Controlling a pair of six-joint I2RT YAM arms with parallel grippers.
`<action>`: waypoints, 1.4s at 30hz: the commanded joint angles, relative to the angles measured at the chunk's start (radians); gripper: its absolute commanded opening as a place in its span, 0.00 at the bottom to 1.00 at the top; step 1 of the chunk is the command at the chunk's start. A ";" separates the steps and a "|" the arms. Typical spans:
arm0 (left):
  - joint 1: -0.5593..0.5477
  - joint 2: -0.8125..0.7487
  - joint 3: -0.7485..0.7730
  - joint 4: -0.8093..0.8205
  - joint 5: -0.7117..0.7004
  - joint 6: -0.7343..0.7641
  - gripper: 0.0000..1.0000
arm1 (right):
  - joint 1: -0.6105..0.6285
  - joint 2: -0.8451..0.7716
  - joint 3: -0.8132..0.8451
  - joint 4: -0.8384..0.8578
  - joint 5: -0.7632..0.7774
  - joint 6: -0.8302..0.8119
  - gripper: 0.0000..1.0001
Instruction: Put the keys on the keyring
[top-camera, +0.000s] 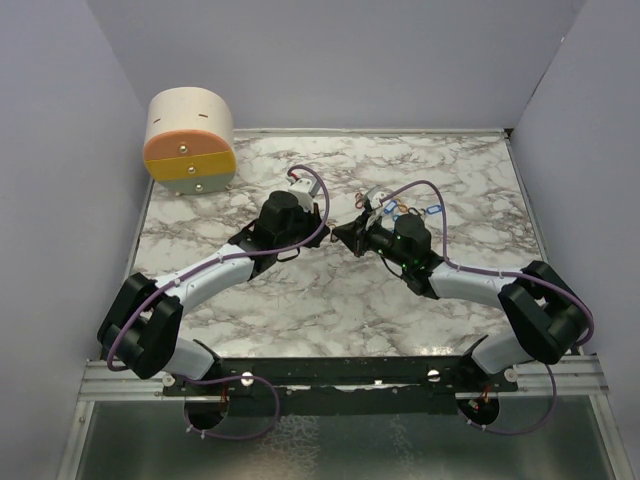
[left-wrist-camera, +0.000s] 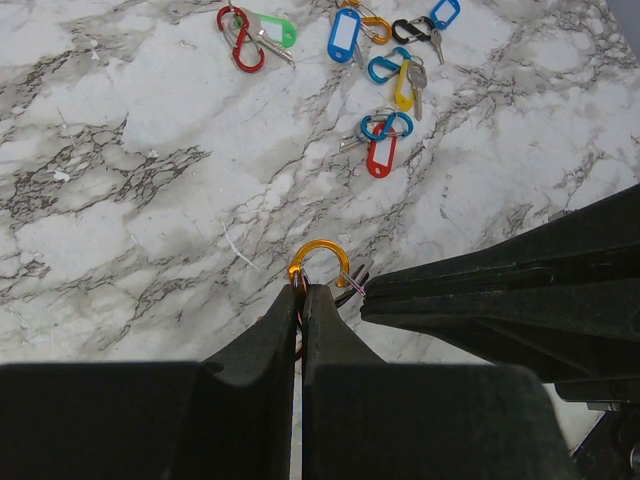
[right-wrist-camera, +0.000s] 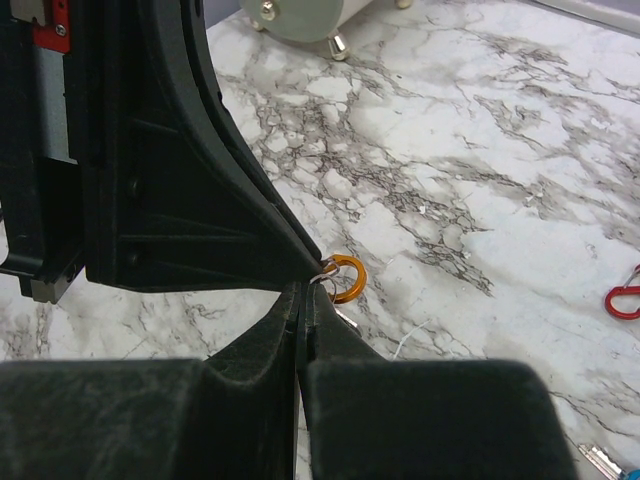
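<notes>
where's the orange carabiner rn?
Mid-table in the left wrist view: the orange carabiner is pinched at the left gripper's tips. The right gripper meets it from the right, and the loose keys lie beyond.

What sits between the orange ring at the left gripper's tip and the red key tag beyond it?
Nothing: only bare marble table separates the orange ring and red key tag, seen in the left wrist view.

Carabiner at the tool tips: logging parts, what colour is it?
Orange metal carabiner; left wrist view.
</notes>
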 joint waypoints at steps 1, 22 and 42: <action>-0.006 -0.006 0.029 0.013 0.008 0.005 0.00 | -0.005 0.018 0.010 0.045 -0.025 0.007 0.01; -0.007 0.002 0.023 0.042 0.001 0.000 0.00 | -0.005 0.020 0.016 0.032 -0.028 0.006 0.01; -0.007 -0.023 0.022 0.020 0.014 0.006 0.00 | -0.007 0.024 0.018 0.020 0.014 0.006 0.01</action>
